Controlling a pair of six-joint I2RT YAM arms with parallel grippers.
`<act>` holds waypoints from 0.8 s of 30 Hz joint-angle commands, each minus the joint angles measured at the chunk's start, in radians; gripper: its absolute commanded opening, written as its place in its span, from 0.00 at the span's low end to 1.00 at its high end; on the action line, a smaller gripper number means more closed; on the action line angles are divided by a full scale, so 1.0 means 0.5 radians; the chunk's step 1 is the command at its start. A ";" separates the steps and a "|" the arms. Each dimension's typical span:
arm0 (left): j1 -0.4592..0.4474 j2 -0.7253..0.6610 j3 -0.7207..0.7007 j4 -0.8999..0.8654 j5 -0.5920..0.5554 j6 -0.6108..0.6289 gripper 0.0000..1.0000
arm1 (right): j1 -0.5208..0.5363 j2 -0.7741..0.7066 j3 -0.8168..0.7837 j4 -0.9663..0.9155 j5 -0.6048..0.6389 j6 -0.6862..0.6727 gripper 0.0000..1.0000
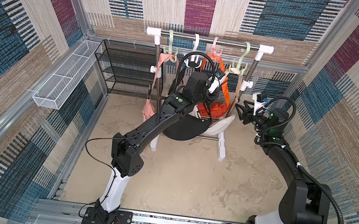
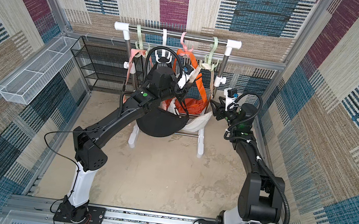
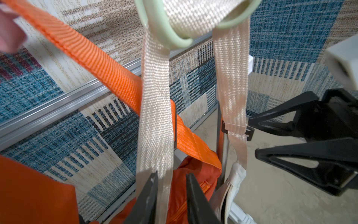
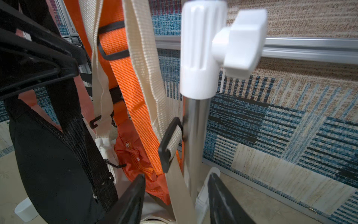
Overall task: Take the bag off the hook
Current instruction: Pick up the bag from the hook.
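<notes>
Fingers (image 3: 149, 195): those of the left gripper (image 3: 171, 179) are set narrowly apart just short of one run of the cream strap (image 3: 155, 116); no clamping is seen.
Right gripper (image 4: 177, 176): jaws are held open just short of the other run and the rack post (image 4: 193, 135); nothing is gripped.
Green hook (image 3: 174, 36): the strap is looped over it, so lifting is judged necessary.
Cream bag (image 1: 221, 125): hung low beside the orange bag (image 1: 213, 109), not yet freed.
</notes>
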State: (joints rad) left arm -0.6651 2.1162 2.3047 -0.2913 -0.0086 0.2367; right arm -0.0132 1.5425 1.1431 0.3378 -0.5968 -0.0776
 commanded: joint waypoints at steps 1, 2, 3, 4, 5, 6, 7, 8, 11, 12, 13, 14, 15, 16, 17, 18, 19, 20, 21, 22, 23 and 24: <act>0.023 0.073 0.114 -0.099 -0.024 0.039 0.29 | 0.025 0.047 0.039 0.003 0.053 -0.081 0.55; 0.029 0.093 0.138 -0.111 -0.011 0.038 0.29 | 0.034 0.066 0.050 -0.003 0.074 -0.095 0.55; 0.034 0.104 0.146 -0.114 -0.003 0.033 0.29 | 0.040 0.083 0.063 -0.012 0.083 -0.112 0.55; 0.038 0.110 0.148 -0.111 0.004 0.037 0.29 | 0.045 0.106 0.077 -0.023 0.100 -0.122 0.55; 0.041 0.114 0.145 -0.110 0.003 0.036 0.29 | 0.048 0.124 0.090 -0.035 0.122 -0.133 0.55; 0.047 0.117 0.143 -0.111 -0.002 0.032 0.29 | 0.051 0.137 0.103 -0.045 0.140 -0.138 0.55; 0.050 0.122 0.143 -0.113 -0.007 0.023 0.29 | 0.051 0.153 0.113 -0.057 0.155 -0.144 0.55; 0.060 0.122 0.142 -0.117 0.000 0.012 0.29 | 0.051 0.161 0.116 -0.059 0.171 -0.151 0.55; 0.082 0.135 0.140 -0.121 0.033 -0.013 0.29 | 0.051 0.167 0.104 -0.044 0.215 -0.151 0.55; 0.086 0.136 0.138 -0.123 0.058 -0.012 0.29 | 0.051 0.167 0.097 -0.038 0.221 -0.149 0.55; 0.088 0.135 0.137 -0.122 0.100 0.000 0.29 | 0.052 0.167 0.086 -0.028 0.225 -0.147 0.55; 0.088 0.138 0.131 -0.120 0.135 0.014 0.31 | 0.051 0.164 0.080 -0.019 0.225 -0.146 0.55; 0.088 0.139 0.125 -0.113 0.154 0.026 0.34 | 0.051 0.164 0.074 -0.012 0.221 -0.142 0.56; 0.088 0.143 0.120 -0.104 0.161 0.027 0.41 | 0.051 0.167 0.073 -0.007 0.213 -0.138 0.58; 0.088 0.146 0.117 -0.093 0.151 0.030 0.48 | 0.051 0.170 0.073 -0.004 0.203 -0.139 0.59; 0.088 0.148 0.115 -0.083 0.141 0.028 0.53 | 0.051 0.173 0.073 -0.007 0.199 -0.135 0.60; 0.091 0.155 0.116 -0.076 0.130 0.028 0.55 | 0.051 0.175 0.078 -0.006 0.195 -0.136 0.60; 0.092 0.161 0.118 -0.066 0.116 0.029 0.55 | 0.054 0.170 0.073 -0.004 0.192 -0.135 0.61; 0.091 0.166 0.116 -0.065 0.109 0.027 0.55 | 0.054 0.167 0.072 -0.001 0.196 -0.135 0.60; 0.091 0.172 0.118 -0.065 0.106 0.024 0.55 | 0.054 0.164 0.067 0.002 0.197 -0.136 0.60; 0.091 0.176 0.114 -0.067 0.100 0.025 0.55 | 0.054 0.164 0.062 0.004 0.202 -0.138 0.60; 0.091 0.177 0.107 -0.065 0.086 0.025 0.54 | 0.054 0.164 0.060 0.005 0.210 -0.139 0.60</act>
State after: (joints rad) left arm -0.6201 2.2002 2.3634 -0.3367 0.0368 0.2379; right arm 0.0120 1.6268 1.1770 0.3107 -0.5011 -0.1398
